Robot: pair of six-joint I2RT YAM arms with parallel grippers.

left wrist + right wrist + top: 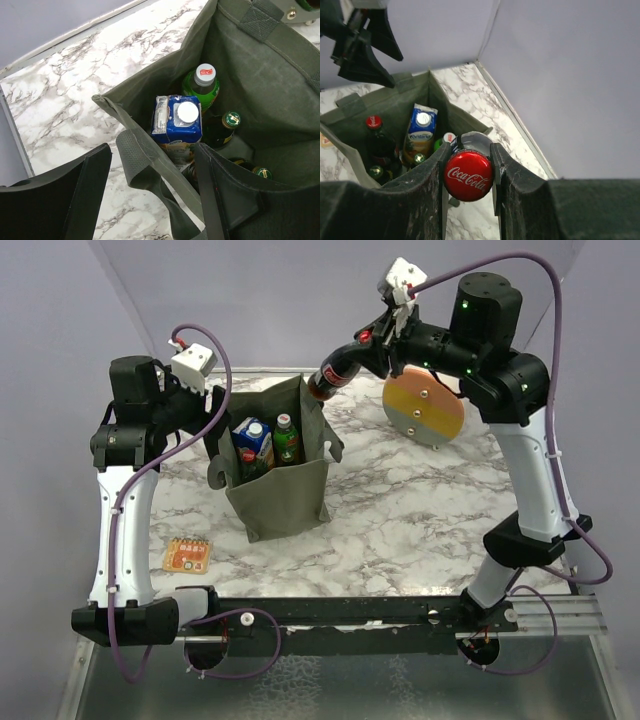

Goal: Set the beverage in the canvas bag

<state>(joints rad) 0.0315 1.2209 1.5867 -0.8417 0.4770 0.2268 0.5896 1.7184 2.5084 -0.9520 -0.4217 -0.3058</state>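
Note:
The olive-green canvas bag [285, 495] stands upright and open left of the table's centre. It holds a blue carton [177, 122], a green bottle with a white cap [202, 85], and dark bottles with green caps [230, 120] and a red cap [373, 122]. My right gripper [372, 340] is shut on the neck of a Coca-Cola bottle [335, 377] with a red cap [468, 176]. It holds the bottle tilted in the air, above and just behind the bag's back right corner. My left gripper [152, 150] is open, straddling the bag's left wall and a loop handle [142, 162], one finger inside.
A striped orange, yellow and grey disc stands on edge on the marble table behind the right arm. A small orange packet [188, 556] lies near the front left. Purple walls enclose the back and sides. A black rail [340, 612] runs along the near edge.

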